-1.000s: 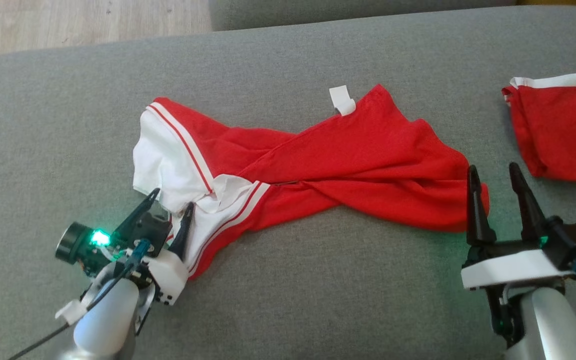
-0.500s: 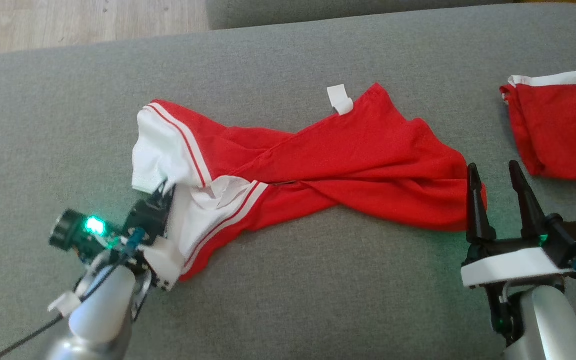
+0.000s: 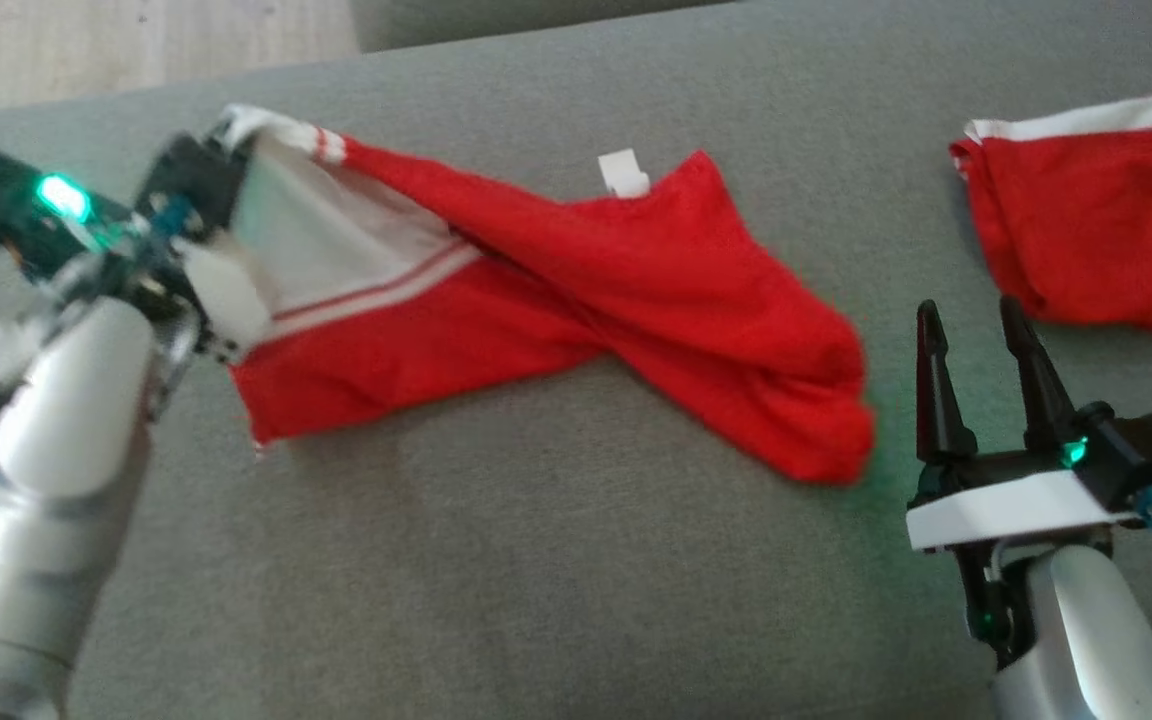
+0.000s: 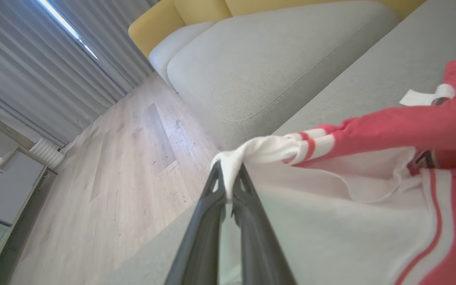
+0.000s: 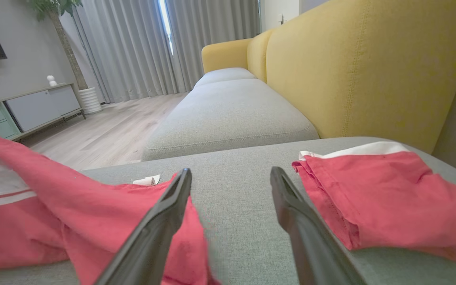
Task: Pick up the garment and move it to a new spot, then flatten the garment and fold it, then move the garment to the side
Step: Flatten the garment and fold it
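A red garment [image 3: 576, 300] with white striped trim and a white tag lies twisted across the grey sofa cushion [image 3: 536, 560]. My left gripper [image 3: 226, 135] is shut on its white trimmed edge and holds that end lifted off the cushion; the left wrist view shows the white cloth pinched between the closed fingers [image 4: 228, 186]. The garment's far end [image 5: 113, 213] still rests on the cushion. My right gripper [image 3: 971, 335] stands open just right of that end, empty, with the red cloth beside its left finger [image 5: 160, 221].
A second red piece of clothing [image 3: 1086, 230] with a white band lies folded at the cushion's right; it also appears as the folded red cloth [image 5: 386, 194] in the right wrist view. A yellow sofa back [image 5: 362, 67] rises behind. Wooden floor [image 4: 125, 166] lies beyond the cushion's far edge.
My left gripper closed on the garment's white trimmed edge and lifted it up and away, stretching the cloth. The head camera shifted slightly. The right gripper stayed open in place.
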Controlling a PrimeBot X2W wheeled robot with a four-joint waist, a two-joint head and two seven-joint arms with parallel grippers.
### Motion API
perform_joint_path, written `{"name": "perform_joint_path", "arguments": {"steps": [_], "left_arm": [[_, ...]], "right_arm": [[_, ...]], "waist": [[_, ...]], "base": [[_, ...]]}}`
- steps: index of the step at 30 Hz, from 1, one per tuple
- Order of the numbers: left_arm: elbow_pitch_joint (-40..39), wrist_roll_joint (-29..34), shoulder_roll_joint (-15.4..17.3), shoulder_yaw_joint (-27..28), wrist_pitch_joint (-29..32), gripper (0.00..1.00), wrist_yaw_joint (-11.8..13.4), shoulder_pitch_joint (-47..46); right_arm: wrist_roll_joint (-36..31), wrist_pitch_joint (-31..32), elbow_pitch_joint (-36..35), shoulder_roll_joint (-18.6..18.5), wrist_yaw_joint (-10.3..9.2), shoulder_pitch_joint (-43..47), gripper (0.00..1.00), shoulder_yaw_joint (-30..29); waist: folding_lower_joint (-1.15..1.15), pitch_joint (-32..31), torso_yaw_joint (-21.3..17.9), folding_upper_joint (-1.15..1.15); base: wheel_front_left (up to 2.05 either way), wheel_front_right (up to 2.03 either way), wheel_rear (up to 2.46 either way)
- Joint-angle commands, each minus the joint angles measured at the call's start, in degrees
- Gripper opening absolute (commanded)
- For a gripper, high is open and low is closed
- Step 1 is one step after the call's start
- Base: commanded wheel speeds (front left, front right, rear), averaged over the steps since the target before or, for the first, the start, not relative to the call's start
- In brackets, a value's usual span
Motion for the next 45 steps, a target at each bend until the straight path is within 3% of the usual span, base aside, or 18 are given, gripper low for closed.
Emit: {"name": "perform_joint_path", "arguments": {"steps": [1, 7, 8, 9, 13, 23, 32, 45], "left_arm": [[-0.9, 0.1, 3.6, 1.5, 1.8, 0.00, -0.4, -3.7], [2.3, -3.4, 6.5, -1.9, 8.2, 0.00, -1.6, -8.0], [2.7, -4.4, 6.6, -2.7, 8.4, 0.86, -1.6, -8.6], [3.1, -5.1, 6.9, -3.0, 8.2, 1.00, -1.6, -9.2], [5.1, -6.5, 7.0, -2.5, 5.0, 1.00, -1.2, -11.3], [6.3, -10.4, 4.1, 1.5, -8.9, 1.00, 4.9, -8.3], [-0.1, -19.5, -1.6, 6.7, -18.0, 1.00, 7.0, 5.1], [-13.9, -25.8, -9.2, 9.7, -20.9, 1.00, 8.5, 27.9]], "right_arm": [[0.7, -0.6, -1.6, -0.1, -0.04, -2.3, 1.00, 1.6], [2.0, -0.6, -1.4, -0.1, -0.04, -3.6, 1.00, 2.7], [2.1, -0.6, -1.4, -0.1, -0.04, -3.8, 1.00, 2.8], [2.2, -0.6, -1.4, -0.1, -0.04, -4.0, 1.00, 2.9], [2.4, -0.6, -1.4, -0.1, -0.04, -4.3, 1.00, 3.0], [0.8, -0.6, -1.7, -0.1, -0.04, -3.4, 1.00, 2.1], [-1.3, -0.6, -2.5, -0.1, -0.04, -2.0, 1.00, 1.0], [-1.0, -0.6, -1.9, -0.1, -0.04, 1.9, 1.00, 1.0]], "waist": [[0.00, 1.0, -1.4, 0.00], [0.00, 2.4, -4.0, 0.00], [0.00, 2.6, -4.3, 0.00], [0.00, 2.8, -4.5, 0.00], [0.00, 3.4, -4.8, 0.00], [0.00, 0.7, -0.5, 0.00], [0.00, -4.1, 4.6, 0.00], [0.00, -8.2, 7.1, 0.00]], "base": [[0.00, 0.00, 0.00], [0.00, 0.00, 0.00], [0.00, 0.00, 0.00], [0.00, 0.00, 0.00], [0.00, 0.00, 0.00], [0.00, 0.00, 0.00], [0.00, 0.00, 0.00], [0.00, 0.00, 0.00]]}}
